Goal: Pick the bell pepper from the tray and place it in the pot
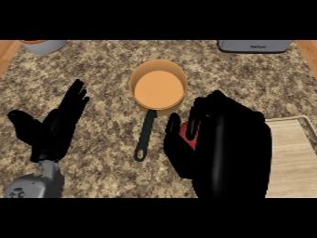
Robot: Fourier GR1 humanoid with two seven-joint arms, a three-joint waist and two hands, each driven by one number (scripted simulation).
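Right hand is curled round a red thing, prob. the pepper; only a sliver shows between thumb and fingers, so shape can't be confirmed. Hand and pepper sit at the tray's left edge, just beside the pot handle and below-right of the bowl. Pepper is not in the pot yet.

Left hand rests w/ fingers straight and spread, pointing up, at the view's left, well apart from the pot. Holds nothing.

Risks, as I judge them:
- Pot handle runs down toward the robot, close to the right thumb. A move straight to the bowl could knock it and spin or slide the pot.
- Hand hides nearly all the pepper, so how well it's seated can't be checked; if only pinched at one side it may roll out on the way.
- Pot opening is not much wider than the hand. Letting go off-centre could land the pepper on the rim and send it onto the counter.
- Releasing too high: bounce-out.

Count:
- hands: 2
- pot: 1, orange inside, dark handle
- pepper: 1 seen
- tray: 1, pale wood, partly cut by the right edge
- grey vessel top left: 1
- grey appliance top right: 1
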